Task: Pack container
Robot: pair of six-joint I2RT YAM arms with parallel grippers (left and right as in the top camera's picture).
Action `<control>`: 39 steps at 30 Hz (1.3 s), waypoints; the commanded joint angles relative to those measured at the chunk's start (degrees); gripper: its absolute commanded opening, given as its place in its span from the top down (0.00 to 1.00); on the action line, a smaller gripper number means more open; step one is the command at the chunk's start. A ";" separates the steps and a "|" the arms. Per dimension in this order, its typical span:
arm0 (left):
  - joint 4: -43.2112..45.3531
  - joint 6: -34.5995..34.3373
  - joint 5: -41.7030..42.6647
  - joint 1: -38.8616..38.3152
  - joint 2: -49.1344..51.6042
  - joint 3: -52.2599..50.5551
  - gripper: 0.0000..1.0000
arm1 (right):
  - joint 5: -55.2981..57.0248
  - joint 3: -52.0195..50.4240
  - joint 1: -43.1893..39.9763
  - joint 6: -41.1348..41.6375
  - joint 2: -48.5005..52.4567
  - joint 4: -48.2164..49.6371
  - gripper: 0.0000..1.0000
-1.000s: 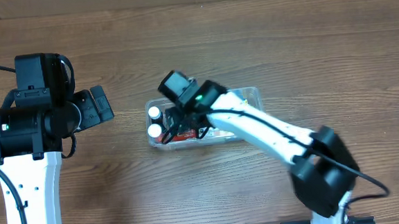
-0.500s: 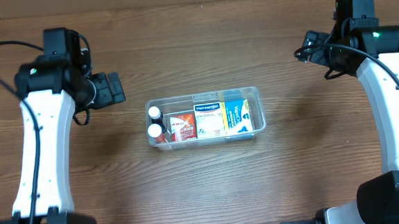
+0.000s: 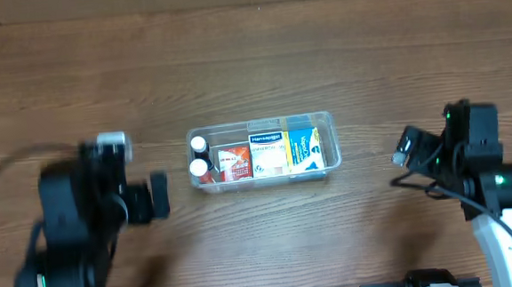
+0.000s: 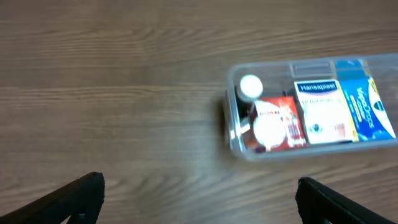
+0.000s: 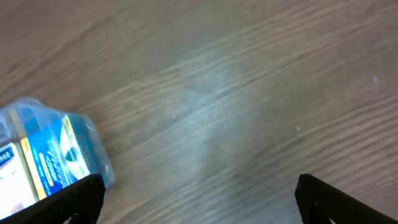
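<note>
The clear container (image 3: 329, 121) sits mid-table, holding two white-capped bottles (image 3: 199, 143), a red box (image 3: 234, 162), a white plaster box (image 3: 268, 153) and a blue box (image 3: 303, 149). It also shows in the left wrist view (image 4: 231, 134) and, as a corner, in the right wrist view (image 5: 93, 143). My left gripper (image 3: 160, 197) is open and empty, left of the container. My right gripper (image 3: 405, 152) is open and empty, to the container's right.
Bare wooden table (image 3: 260, 63) lies all round the container. The arm bases stand at the front left and front right edges.
Both arms have pulled back from the far corners toward the table's front edge. A second ago the right gripper was reaching into the container; now it is away and empty.
</note>
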 commanded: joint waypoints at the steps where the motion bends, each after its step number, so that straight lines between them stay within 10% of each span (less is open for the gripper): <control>1: 0.33 -0.42 0.50 -0.26 -10.69 -5.18 0.00 | 0.39 -1.55 -0.09 1.01 -2.27 0.13 0.00; 15: -1.64 -0.37 0.39 -0.26 -12.44 -5.44 0.00 | 0.42 -1.77 -0.07 1.01 -0.68 -1.01 0.00; 26: -1.64 -0.37 0.39 -0.26 -12.44 -5.44 0.00 | -10.67 -39.69 4.42 -4.00 -48.09 40.94 0.00; 32: -1.64 -0.39 0.39 -0.26 -12.44 -5.44 0.00 | -10.80 -53.13 5.03 -12.90 -58.27 63.52 0.00; 39: -1.64 -0.37 0.39 -0.26 -12.44 -5.44 0.00 | -10.64 -56.04 5.03 -20.06 -58.27 57.13 0.00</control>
